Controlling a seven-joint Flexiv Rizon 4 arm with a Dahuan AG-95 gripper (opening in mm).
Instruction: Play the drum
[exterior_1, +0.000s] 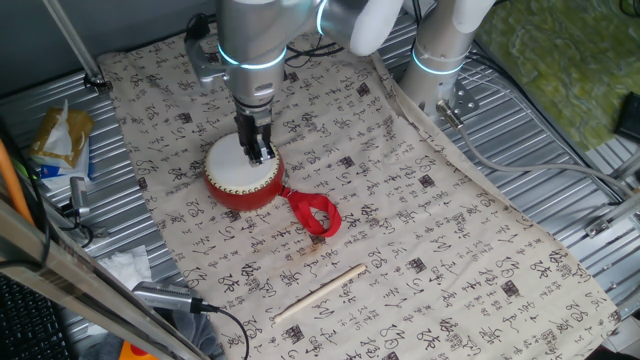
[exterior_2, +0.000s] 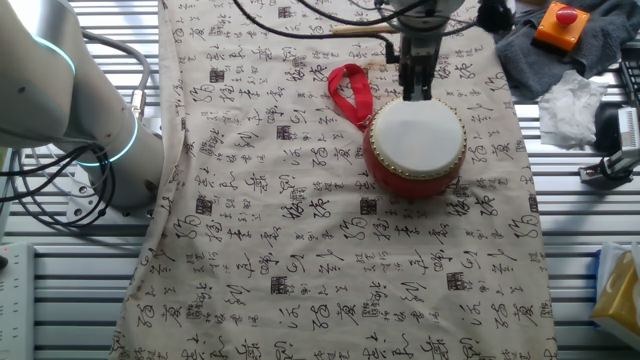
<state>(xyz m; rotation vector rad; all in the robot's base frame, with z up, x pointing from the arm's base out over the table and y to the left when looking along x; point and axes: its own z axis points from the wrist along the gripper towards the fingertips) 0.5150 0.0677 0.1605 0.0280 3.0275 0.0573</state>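
One fixed view: drum (exterior_1: 243, 178), red barrel, white skin head facing straight up, axis vertical, standing on the printed cloth (exterior_1: 420, 250) that covers the desk (exterior_1: 560, 140). Red ribbon loop (exterior_1: 315, 215) trails from its side toward the pale wooden stick (exterior_1: 320, 292), which lies apart. End effector (exterior_1: 262, 152) hangs over the head's far edge, fingers close together, holding nothing visible; contact with the skin cannot be told.

The other fixed view: drum (exterior_2: 415, 148) upright, head up, ribbon loop (exterior_2: 349, 94) at its upper left. End effector (exterior_2: 415, 88) cut off at the top edge, fingertips at the rim. Stick (exterior_2: 360, 32) mostly hidden.
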